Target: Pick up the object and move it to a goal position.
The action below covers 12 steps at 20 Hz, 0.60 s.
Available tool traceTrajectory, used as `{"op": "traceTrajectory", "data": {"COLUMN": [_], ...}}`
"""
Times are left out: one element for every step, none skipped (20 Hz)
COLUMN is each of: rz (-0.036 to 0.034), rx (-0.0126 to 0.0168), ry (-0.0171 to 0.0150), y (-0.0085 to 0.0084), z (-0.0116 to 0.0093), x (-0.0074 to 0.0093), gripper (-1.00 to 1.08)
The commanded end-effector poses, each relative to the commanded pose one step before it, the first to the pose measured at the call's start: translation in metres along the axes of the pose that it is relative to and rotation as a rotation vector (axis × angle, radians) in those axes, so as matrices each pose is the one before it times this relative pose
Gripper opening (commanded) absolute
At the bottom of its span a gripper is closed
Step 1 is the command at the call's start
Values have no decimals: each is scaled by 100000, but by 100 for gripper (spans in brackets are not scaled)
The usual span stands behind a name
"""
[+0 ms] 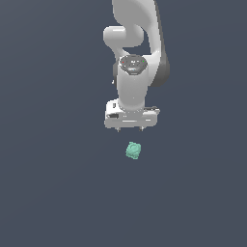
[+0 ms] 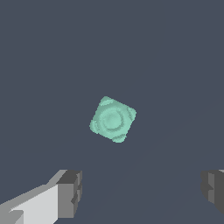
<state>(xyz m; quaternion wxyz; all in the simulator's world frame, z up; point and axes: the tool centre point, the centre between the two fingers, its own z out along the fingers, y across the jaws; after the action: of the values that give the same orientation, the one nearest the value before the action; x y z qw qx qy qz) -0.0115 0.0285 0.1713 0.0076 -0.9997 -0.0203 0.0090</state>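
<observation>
Flat slate-grey ground fills everything, bare of marks. Just below centre of the exterior view sits the object, a small mint-green, knobbly, squarish lump, lying free a little below the white gripper. Its dark-padded fingers are spread wide, holding nothing, the gap broader than the lump.

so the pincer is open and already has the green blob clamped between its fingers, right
Not quite. The pincer is open, but the green blob is not clamped: the wrist view shows it apart from both fingers, and in the exterior view it lies beyond the fingertips.
</observation>
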Motion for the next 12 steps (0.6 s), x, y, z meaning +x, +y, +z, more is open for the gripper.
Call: {"op": "traceTrajectory", "data": {"rz": [0,-78,-189,-334,-482,-644,-816,-785,-682,-560,-400,-193], "rx": [0,58,147,255,354,447,518,441,328,220,117,27], "ry": [0,2,2,2,0,-4,-11,-16,-16,-14,-11,-6], "y": [1,-76,-203,-341,-471,-592,-682,-576,-426,-284,-149,-31], "z": [0,15,46,74,100,121,130,96,56,21,-6,-19], "x": [0,2,5,7,6,2,-6,-15,-19,-21,-20,-13], "gripper": [100,100,100,100,100,100,100,100,100,100,100,100]}}
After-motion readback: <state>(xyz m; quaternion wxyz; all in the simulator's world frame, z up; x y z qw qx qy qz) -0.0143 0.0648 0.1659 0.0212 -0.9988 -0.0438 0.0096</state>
